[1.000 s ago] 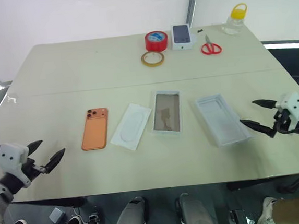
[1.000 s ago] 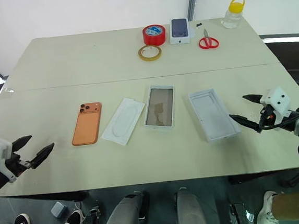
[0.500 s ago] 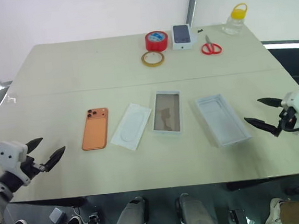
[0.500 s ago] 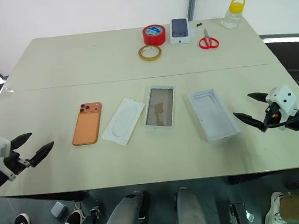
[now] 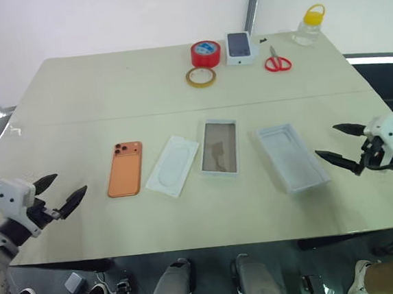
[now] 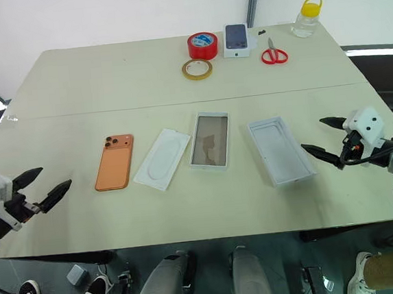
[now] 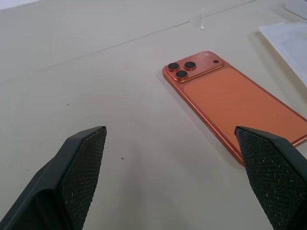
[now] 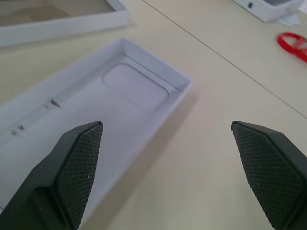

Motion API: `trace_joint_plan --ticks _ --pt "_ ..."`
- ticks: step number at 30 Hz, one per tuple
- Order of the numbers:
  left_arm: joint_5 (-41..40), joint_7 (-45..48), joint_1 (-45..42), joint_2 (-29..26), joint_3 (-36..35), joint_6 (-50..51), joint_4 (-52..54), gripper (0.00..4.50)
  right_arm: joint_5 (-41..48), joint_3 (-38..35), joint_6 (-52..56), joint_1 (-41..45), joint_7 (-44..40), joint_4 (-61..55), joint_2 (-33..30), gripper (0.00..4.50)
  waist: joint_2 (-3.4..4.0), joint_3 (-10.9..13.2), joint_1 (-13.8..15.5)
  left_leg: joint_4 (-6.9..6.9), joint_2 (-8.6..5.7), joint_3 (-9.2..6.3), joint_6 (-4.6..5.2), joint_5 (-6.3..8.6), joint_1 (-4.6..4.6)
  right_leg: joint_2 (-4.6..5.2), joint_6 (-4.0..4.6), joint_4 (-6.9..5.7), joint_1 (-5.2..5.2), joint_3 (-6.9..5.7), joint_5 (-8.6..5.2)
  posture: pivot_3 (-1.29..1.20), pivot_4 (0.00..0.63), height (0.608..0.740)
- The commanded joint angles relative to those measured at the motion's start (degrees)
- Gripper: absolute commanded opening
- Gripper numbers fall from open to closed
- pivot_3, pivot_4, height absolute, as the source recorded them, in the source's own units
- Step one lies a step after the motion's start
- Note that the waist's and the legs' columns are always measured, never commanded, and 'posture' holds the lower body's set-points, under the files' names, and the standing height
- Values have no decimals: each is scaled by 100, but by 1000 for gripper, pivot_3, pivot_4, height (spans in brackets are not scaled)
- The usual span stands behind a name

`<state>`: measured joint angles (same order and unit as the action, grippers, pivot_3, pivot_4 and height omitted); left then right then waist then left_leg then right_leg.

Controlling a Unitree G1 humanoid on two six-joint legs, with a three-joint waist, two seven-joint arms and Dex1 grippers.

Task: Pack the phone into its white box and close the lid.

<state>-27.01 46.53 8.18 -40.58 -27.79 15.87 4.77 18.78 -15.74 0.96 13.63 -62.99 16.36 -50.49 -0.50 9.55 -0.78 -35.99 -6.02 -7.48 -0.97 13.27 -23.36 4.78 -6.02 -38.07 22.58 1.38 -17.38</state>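
Broadly, the matte beige table (image 5: pixel 109 93) carries, in a row from left to right, the slim glossy orange phone (image 5: pixel 125 168) lying back up, a flat white card (image 5: pixel 173 165) with an oval outline, the white box (image 5: pixel 219 148) with its brownish glossy floor, and the lid (image 5: pixel 292 156) lying inner face up. Clock-wise from the box, the phone sits at 9 o'clock and the lid at 3 o'clock. Compared with one second earlier, the right gripper (image 5: pixel 343 147) stands slightly higher and further from the lid; the left gripper (image 5: pixel 59 192) is nearly unchanged. Both hover level over the table's left and right sides, black textured fingers spread wide and empty
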Motion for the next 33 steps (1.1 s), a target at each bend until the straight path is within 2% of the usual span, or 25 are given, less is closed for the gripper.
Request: trace_joint_plan --ticks 1,4,10,14,19,27,33 --pt "-240 -162 -414 -41 438 652 570 4500 166 234 269 345 58 -686 130 4471 1 1 7 -1 -1 0 0 0 0 0 -1 0 0 1 0 0 150 740" --pt "-498 -244 -958 52 810 1266 650 4500 167 619 415 494 -36 -1161 339 4471 1 1 12 0 -1 -1 0 0 -2 -1 -2 -1 3 -1 1 0 150 740" --pt "-298 -535 -1881 392 1512 1718 264 4500 139 1130 594 953 -62 -1503 655 4471 0 2 5 -3 -4 -2 -1 -1 -2 -2 -4 -2 4 -1 2 0 150 740" --pt "-448 -628 -2521 844 1849 2142 -222 4500 114 1420 690 957 -81 -2003 780 4471 -1 2 16 -2 -3 -6 -4 -2 -2 -4 -4 -6 6 -5 2 0 150 740" --pt "-290 -656 -2911 1008 2154 2500 -599 4500 147 1518 824 874 -13 -2306 839 4471 -5 4 0 -6 -5 -6 -4 -2 -5 -4 -4 -5 7 -3 2 0 150 740" --pt "-670 -832 -3376 1549 2202 3578 -1147 4500 98 1498 766 783 79 -2308 893 4471 -5 2 9 -11 -6 -8 -6 -4 -4 -5 -5 -6 3 -6 2 0 150 740" --pt "-926 -971 -3545 1711 2051 4458 -1309 4500 31 1512 677 747 144 -2277 915 4471 -2 -2 8 -13 -6 -9 -8 -6 0 -6 -5 -9 -1 -6 2 0 150 740"
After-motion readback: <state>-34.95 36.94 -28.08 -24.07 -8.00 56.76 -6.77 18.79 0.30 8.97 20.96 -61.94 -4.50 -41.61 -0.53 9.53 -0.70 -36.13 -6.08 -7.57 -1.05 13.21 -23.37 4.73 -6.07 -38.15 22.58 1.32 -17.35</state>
